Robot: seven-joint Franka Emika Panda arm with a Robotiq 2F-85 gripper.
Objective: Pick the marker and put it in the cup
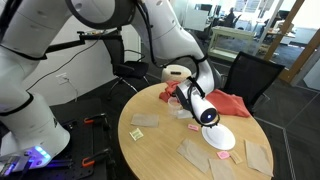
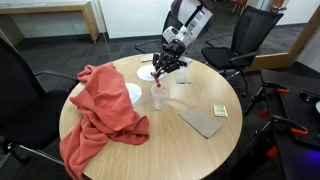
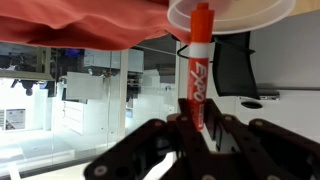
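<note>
My gripper (image 3: 197, 125) is shut on the red marker (image 3: 197, 70), which stands lengthwise between the fingers. In the wrist view its lighter end is at the mouth of the translucent whitish cup (image 3: 230, 12); I cannot tell whether it is inside. In an exterior view the gripper (image 2: 165, 68) hangs just above the small cup (image 2: 158, 96) on the round wooden table (image 2: 190, 150), and the marker's red shows between the fingers. In an exterior view the gripper (image 1: 190, 98) is over the table's far side and the cup shows beside it.
A red cloth (image 2: 100, 105) drapes over the table beside the cup, also in an exterior view (image 1: 228, 102). A white plate (image 1: 220, 137), a cream cylinder (image 1: 177, 73), brown pads (image 2: 203, 121), a sticky note (image 2: 220, 111). Black chairs (image 2: 20, 90) ring the table.
</note>
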